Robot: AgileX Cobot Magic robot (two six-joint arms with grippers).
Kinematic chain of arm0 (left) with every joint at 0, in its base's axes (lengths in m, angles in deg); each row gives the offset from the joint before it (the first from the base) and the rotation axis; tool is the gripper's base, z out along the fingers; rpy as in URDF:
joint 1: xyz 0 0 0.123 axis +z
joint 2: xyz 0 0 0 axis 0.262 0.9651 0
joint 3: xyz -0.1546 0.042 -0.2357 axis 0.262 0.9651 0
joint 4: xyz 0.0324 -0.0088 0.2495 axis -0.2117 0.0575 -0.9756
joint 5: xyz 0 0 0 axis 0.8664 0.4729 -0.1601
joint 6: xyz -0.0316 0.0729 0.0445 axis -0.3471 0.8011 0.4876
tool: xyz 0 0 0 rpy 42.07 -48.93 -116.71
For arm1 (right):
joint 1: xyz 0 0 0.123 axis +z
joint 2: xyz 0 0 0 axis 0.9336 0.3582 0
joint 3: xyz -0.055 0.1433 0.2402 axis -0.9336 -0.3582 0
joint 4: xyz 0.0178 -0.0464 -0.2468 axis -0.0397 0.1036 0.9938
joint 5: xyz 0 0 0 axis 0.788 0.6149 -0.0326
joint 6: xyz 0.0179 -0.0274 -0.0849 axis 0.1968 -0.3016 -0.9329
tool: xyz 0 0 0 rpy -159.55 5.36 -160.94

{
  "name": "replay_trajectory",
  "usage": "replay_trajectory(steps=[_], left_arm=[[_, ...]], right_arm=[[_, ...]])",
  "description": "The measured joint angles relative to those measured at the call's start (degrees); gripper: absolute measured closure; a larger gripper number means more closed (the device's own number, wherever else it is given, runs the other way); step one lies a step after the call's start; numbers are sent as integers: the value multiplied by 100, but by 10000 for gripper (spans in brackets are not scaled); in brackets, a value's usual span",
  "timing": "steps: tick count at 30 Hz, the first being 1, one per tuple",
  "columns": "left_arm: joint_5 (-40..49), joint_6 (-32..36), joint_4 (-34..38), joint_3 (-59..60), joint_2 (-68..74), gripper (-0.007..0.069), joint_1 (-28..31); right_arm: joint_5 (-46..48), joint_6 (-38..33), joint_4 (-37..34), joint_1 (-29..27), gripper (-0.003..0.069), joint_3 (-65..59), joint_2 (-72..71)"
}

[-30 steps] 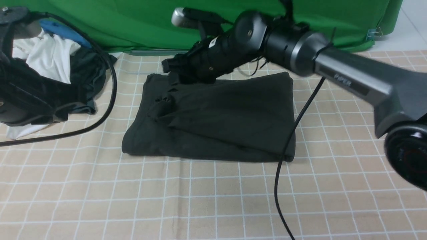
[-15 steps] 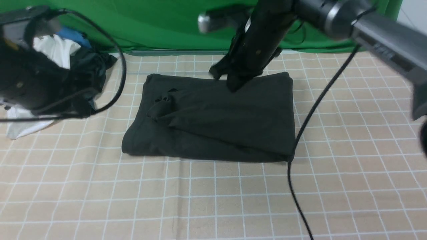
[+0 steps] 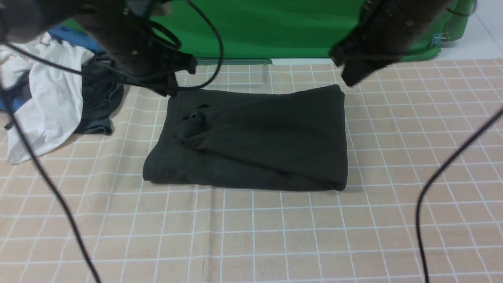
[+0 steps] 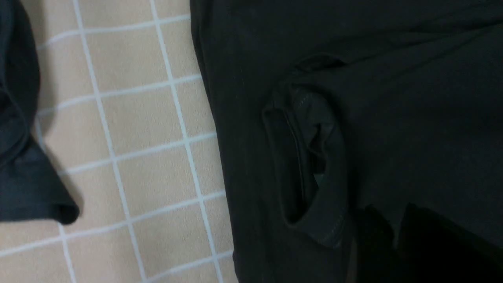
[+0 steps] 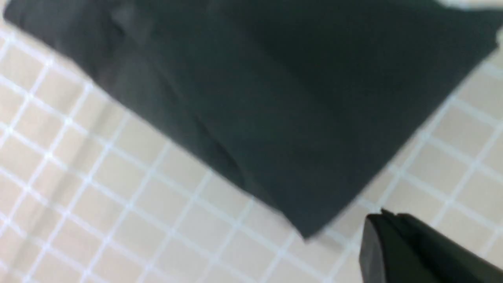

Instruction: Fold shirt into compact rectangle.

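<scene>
The black shirt (image 3: 251, 137) was pictured lying folded into a rough rectangle at the middle of the bench (image 3: 251, 236), which was covered by a beige cloth checked in white. A puckered, hemmed opening (image 4: 310, 169) was shown on the top layer, towards the robot's left edge of the fold. The left fingers (image 3: 169, 85) were held over the shirt's far left corner (blurred in the front view, so whether they were open or closed could not be told), and no fabric was seen lifted by them. The right fingers (image 3: 349, 74) were pressed together on nothing and were held in the air just beyond the far right corner, clear of the fabric. A white garment (image 3: 47, 102) and a smaller dark garment (image 3: 100, 104) were heaped at the bench's far left, apart from the shirt. A green backdrop (image 3: 267, 27) was hung behind, and a black cable (image 3: 432, 188) was draped across the near right.
</scene>
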Motion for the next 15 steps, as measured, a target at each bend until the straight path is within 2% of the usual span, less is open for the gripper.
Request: replay_trajectory(steps=[1, 7, 11, 15], left_arm=[[9, 0, -16, -27, 64, 463, -13], [-220, 5, -269, -392, 867, 183, -165], [-468, -15, -302, -397, 1167, 76, -165], [-525, -15, -309, -397, 1409, 46, -165]], right_arm=[[7, -7, 0, -32, 621, -71, -61], [26, -25, 20, -377, 621, -568, -817], [-44, -32, 19, -416, 621, -573, -1134], [-118, -32, 14, -416, 621, -573, -1338]])
